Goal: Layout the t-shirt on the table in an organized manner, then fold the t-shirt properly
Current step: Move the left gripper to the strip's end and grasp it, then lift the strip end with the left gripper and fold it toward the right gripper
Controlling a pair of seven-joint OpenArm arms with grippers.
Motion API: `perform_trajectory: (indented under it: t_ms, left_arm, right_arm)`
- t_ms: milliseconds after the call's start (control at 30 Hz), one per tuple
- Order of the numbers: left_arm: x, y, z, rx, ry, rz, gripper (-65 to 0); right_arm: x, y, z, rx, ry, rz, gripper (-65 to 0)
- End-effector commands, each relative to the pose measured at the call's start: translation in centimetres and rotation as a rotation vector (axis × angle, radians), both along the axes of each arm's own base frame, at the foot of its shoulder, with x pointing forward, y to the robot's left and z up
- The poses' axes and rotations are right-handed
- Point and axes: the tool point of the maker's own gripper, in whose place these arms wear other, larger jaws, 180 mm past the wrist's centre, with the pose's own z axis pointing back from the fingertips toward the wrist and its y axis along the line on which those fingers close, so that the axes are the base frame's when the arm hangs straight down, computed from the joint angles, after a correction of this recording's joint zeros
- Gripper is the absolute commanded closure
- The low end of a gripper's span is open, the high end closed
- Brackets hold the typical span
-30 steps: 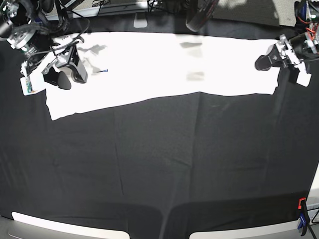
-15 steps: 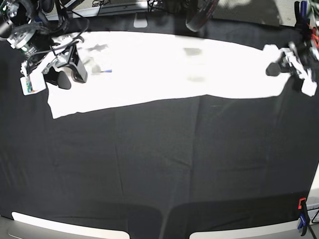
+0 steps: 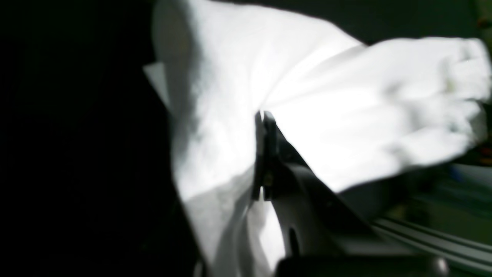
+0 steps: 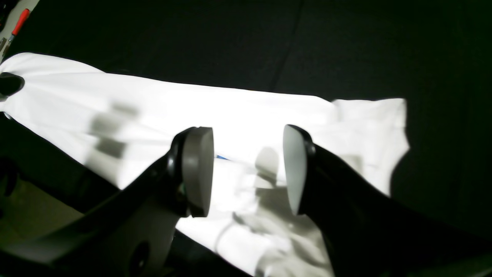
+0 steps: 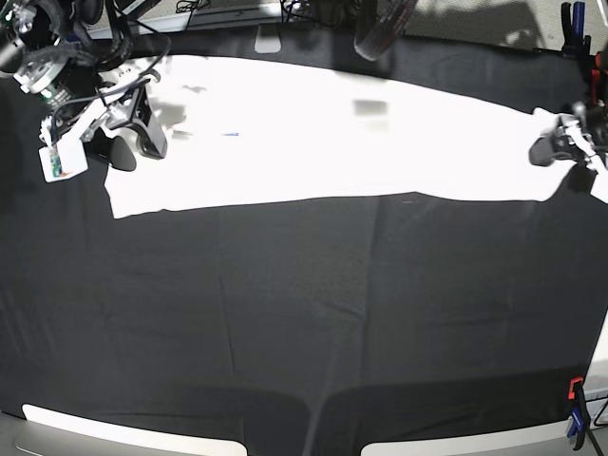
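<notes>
The white t-shirt [image 5: 332,133] lies stretched in a long band across the far part of the black table [image 5: 304,313]. Only plain white cloth shows, with a tiny blue mark [image 5: 230,134]. My left gripper [image 5: 548,150], at the right edge of the base view, is shut on the shirt's right end. The left wrist view shows its jaws [image 3: 263,115] closed with white cloth [image 3: 215,115] pinched and bunched between them. My right gripper [image 5: 133,150] is open high above the shirt's left end. In the right wrist view [image 4: 248,169] its pads are apart over wrinkled cloth [image 4: 250,111], holding nothing.
An orange and blue clamp [image 5: 575,408] sits at the table's near right edge. More clamps [image 5: 575,24] stand at the far right corner. A dark round object [image 5: 380,28] and cables hang over the far edge. A red-handled tool [image 4: 19,23] shows beyond the cloth.
My left gripper has moved right and a little nearer with the shirt's end in it. The shirt has stretched longer and its left edge slid right. The right gripper has stayed open in place.
</notes>
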Motion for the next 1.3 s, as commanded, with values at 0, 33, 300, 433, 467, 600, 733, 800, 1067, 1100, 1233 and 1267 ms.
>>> perform_trajectory:
  t_ms: [0, 33, 300, 433, 467, 600, 733, 800, 1067, 1100, 1233, 1267]
  left_arm:
    - [1.9, 1.7, 2.1, 0.052, -0.063, 0.005, 0.0]
    - [2.4, 2.4, 2.4, 0.089, -0.064, -0.002, 0.0]
    - [3.7, 2.2, 5.5, 0.113, -0.074, -0.026, 0.0]
    - [3.1, -1.3, 7.1, 0.146, -0.128, -0.136, 0.0]
    - [2.9, -2.5, 7.6, 0.148, -0.154, -0.162, 0.0]
    - [1.9, -8.0, 9.6, 0.100, -0.258, -0.232, 0.0]
    - [1.4, -12.8, 10.7, -0.011, -0.336, -0.236, 0.0]
    - [1.3, -14.5, 10.3, -0.070, -0.343, -0.218, 0.0]
    - [-0.5, -22.5, 4.1, -0.067, -0.201, -0.347, 0.0]
    - [-0.7, -23.3, 3.8, -0.064, -0.204, -0.369, 0.0]
    - [-1.1, -26.0, 3.3, -0.040, -0.235, -0.438, 0.0]
    - [-1.3, -26.6, 3.3, -0.048, -0.240, -0.454, 0.0]
  right_arm:
    - [0.3, 0.3, 1.1, 0.006, -0.045, 0.018, -28.3]
    - [0.3, 0.3, 1.1, 0.006, -0.045, 0.018, -28.3]
    - [0.3, 0.4, 1.1, 0.007, -0.045, 0.018, -28.3]
    - [0.3, 0.4, 1.1, 0.007, -0.046, 0.018, -28.3]
    - [0.3, 0.4, 1.1, 0.007, -0.046, 0.018, -28.3]
    - [0.3, 0.4, 1.1, 0.007, -0.046, 0.018, -28.3]
    - [0.3, 0.4, 1.2, 0.008, -0.047, 0.018, -28.3]
    - [0.3, 0.4, 1.2, 0.008, -0.047, 0.018, -28.3]
    - [0.4, 0.4, 1.2, 0.010, -0.051, 0.019, -28.3]
    - [0.4, 0.4, 1.2, 0.010, -0.051, 0.019, -28.3]
    - [0.3, 0.4, 1.2, 0.010, -0.050, 0.019, -28.3]
    - [0.3, 0.4, 1.2, 0.010, -0.050, 0.019, -28.3]
